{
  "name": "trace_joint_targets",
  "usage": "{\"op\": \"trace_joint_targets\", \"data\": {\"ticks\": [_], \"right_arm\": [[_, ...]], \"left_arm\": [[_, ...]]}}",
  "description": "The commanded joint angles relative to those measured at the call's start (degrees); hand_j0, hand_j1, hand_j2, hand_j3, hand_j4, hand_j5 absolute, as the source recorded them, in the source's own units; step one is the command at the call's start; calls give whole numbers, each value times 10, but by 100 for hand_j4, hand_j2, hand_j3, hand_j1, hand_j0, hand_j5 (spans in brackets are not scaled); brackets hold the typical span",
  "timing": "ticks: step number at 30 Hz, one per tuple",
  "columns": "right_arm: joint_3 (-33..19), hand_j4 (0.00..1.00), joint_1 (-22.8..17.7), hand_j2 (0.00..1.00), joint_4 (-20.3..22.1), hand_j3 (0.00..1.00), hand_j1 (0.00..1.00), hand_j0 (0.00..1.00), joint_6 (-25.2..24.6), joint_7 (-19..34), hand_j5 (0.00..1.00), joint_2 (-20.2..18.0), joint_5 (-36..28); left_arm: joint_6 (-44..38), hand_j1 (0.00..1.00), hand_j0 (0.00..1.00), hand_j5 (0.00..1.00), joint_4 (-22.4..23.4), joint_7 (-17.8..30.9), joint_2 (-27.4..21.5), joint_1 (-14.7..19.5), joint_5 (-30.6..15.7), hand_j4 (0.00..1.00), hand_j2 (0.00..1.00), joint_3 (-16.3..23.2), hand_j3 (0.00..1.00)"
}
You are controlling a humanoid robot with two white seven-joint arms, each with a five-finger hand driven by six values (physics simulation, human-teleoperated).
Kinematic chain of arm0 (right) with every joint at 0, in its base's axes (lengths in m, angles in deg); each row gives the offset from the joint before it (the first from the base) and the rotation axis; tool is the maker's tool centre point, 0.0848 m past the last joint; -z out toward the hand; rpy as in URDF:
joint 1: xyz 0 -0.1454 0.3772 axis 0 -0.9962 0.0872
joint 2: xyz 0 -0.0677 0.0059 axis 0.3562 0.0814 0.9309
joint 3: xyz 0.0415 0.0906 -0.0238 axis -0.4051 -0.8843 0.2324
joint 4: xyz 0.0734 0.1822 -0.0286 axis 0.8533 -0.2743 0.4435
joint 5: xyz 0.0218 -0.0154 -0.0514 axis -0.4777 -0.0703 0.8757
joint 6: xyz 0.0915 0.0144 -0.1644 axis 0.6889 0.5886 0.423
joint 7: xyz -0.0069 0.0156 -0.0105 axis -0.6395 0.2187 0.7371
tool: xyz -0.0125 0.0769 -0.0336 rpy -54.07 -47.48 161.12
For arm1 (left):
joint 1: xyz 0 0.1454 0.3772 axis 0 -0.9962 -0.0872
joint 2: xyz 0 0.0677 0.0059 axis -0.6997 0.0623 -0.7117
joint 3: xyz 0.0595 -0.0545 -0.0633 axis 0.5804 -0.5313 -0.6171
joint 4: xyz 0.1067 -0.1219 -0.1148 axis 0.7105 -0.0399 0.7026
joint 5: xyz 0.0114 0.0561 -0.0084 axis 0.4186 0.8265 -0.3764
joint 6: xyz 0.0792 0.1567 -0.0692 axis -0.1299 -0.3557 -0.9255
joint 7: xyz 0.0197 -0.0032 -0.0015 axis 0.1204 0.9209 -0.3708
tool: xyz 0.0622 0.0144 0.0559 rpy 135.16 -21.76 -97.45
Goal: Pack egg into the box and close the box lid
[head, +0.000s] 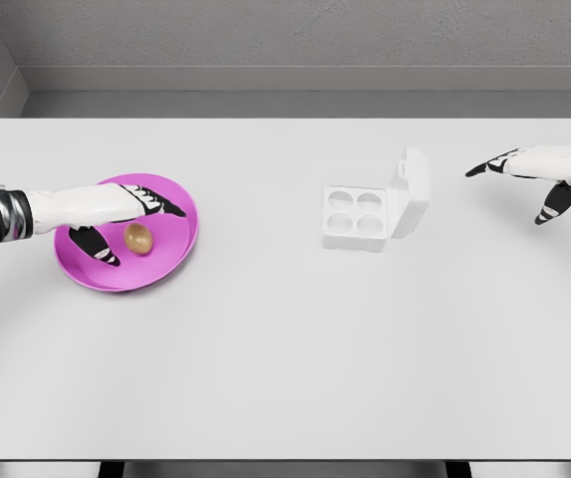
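Egg (139, 237) could roll off across the plate (170, 261).
Our left hand (116, 214) hovers, fingers (165, 209) spread, empty; a glancing touch nudges it.

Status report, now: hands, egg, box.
Left hand open over the pink plate, fingers around the egg, not gripping. Right hand open, off to the side. Egg box empty, lid up. Path clear.

The plate (170, 261) was bright magenta and the egg (139, 237) on it tan-brown; the box (375, 207) was plain white on a pale grey table (285, 349); both hands were white with black fingertips
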Motion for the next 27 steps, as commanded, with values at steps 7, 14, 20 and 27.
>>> {"op": "trace_joint_targets", "data": {"ticks": [7, 14, 20, 27], "right_arm": [[-1, 100, 0, 100, 0, 100, 100, 100, -2, 0, 100, 0, -3], [-1, 100, 0, 100, 1, 100, 100, 100, -1, 0, 100, 0, -3], [-1, 100, 0, 100, 1, 100, 100, 100, -1, 0, 100, 0, -3], [2, 100, 0, 100, 4, 100, 100, 100, -1, 0, 100, 1, -3]], "left_arm": [[-1, 100, 100, 100, 1, 0, -1, -1, -1, 100, 100, 0, 100], [-1, 84, 84, 84, 1, 0, -3, -3, 0, 84, 84, 3, 84], [-1, 77, 77, 77, 1, 0, -3, -4, -1, 77, 77, 5, 77], [-1, 63, 63, 63, 1, 0, -6, -4, -3, 63, 63, 5, 63]]}}
